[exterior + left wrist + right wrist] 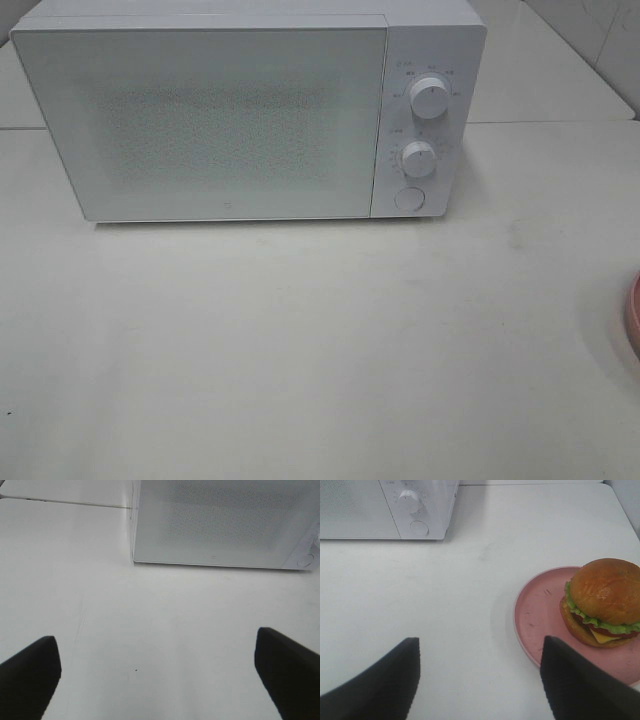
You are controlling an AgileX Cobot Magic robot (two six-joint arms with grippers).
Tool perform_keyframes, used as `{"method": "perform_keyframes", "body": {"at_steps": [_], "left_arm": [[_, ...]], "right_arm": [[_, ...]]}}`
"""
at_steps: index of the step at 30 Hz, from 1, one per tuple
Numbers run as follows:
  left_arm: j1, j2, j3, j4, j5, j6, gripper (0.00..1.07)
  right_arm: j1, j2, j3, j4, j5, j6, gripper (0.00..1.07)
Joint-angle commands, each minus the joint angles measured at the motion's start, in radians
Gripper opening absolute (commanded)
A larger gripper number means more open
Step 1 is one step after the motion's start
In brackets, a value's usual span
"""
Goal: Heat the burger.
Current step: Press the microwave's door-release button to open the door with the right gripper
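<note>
The left gripper [156,647] hangs with fingers spread wide over the white table [150,605], before the shut white microwave [220,120]. The right gripper [480,647], likewise spread, hovers near the burger [605,597], which sits on a pink plate [535,615] at the table's right edge.

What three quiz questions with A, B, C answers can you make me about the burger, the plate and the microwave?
1. The door of the microwave is:
A. wide open
B. shut
C. missing

2. The burger sits:
A. inside the microwave
B. on top of the microwave
C. on the plate

3. The plate is:
A. pink
B. blue
C. green

Answers:
1 B, the door lies flat against the front and shows no gap.
2 C, the right wrist view shows the burger on the plate, out on the table away from the microwave.
3 A, the plate's rim looks pink in both views that show it.
</note>
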Motion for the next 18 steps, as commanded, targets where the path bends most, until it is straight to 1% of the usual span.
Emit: {"method": "perform_keyframes", "body": {"at_steps": [1, 13, 18], "left_arm": [[0.004, -0.019, 0.003, 0.0, -0.005, 0.0, 0.98], [0.004, -0.019, 0.003, 0.0, -0.005, 0.0, 0.98], [0.004, -0.019, 0.003, 0.0, -0.005, 0.0, 0.98]], "right_arm": [[-0.003, -0.026, -0.002, -0.002, -0.001, 0.005, 0.68], [-0.003, -0.026, -0.002, -0.002, -0.001, 0.005, 0.68], [-0.003, -0.023, -0.023, -0.002, -0.028, 0.005, 0.68]]}}
